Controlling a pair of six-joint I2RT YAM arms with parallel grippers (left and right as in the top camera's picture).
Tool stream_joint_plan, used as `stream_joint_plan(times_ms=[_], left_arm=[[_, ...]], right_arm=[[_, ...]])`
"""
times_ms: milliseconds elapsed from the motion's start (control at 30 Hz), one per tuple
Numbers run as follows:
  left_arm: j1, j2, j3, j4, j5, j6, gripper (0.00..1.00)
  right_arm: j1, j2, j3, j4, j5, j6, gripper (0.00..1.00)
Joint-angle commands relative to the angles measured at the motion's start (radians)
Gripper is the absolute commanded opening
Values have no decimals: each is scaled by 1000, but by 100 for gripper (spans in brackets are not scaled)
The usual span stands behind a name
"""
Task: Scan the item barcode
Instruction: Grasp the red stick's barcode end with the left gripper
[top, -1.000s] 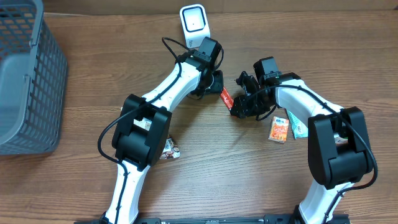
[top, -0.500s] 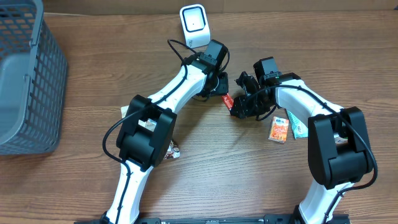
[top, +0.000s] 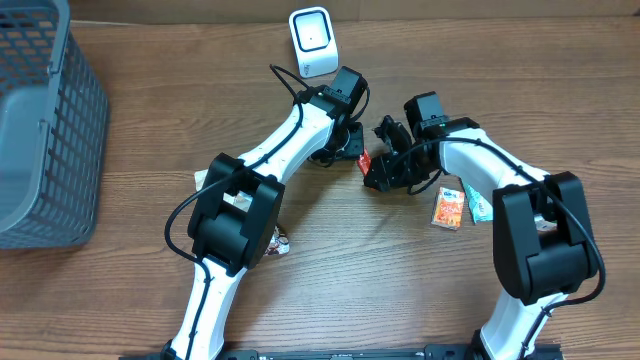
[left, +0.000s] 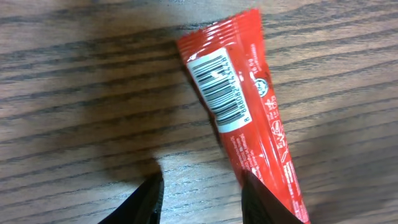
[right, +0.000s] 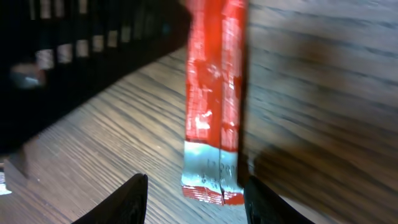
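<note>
A red sachet (left: 249, 118) is shown flat on the table (left: 74, 93), barcode (left: 219, 87) up, near the scanner (top: 313, 40). The left gripper (left: 202, 199) and right gripper (right: 196, 202) are held close together, with nothing clamped. The sachet should be pinched clear of the barcode.

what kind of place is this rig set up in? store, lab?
Likely a lab bench mocked up as a shop checkout: a white barcode scanner on the wooden table, a grey mesh basket at its edge, and a red sachet with a printed barcode.
</note>
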Motion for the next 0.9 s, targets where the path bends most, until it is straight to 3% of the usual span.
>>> stream_joint_plan(times_ms=[0,167,267,567,633,867], left_arm=[[-5,44,-13,2,-16,5,40],[19,44,50,-2,74,6,43],[32,44,76,11,70,9,48],[13,49,23,89,32,8,50],[7,58,23,89,31,8,46],[0,109,25,-6,24,-6,21]], right_arm=[[31,3,-14,25,3,-9,51],[46,3,-14,25,63,-8,51],[46,3,-14,19,63,-8,51],[46,3,-30,22,63,-4,51],[46,3,-41,26,63,-5,51],[46,3,-73,32,63,-5,50]])
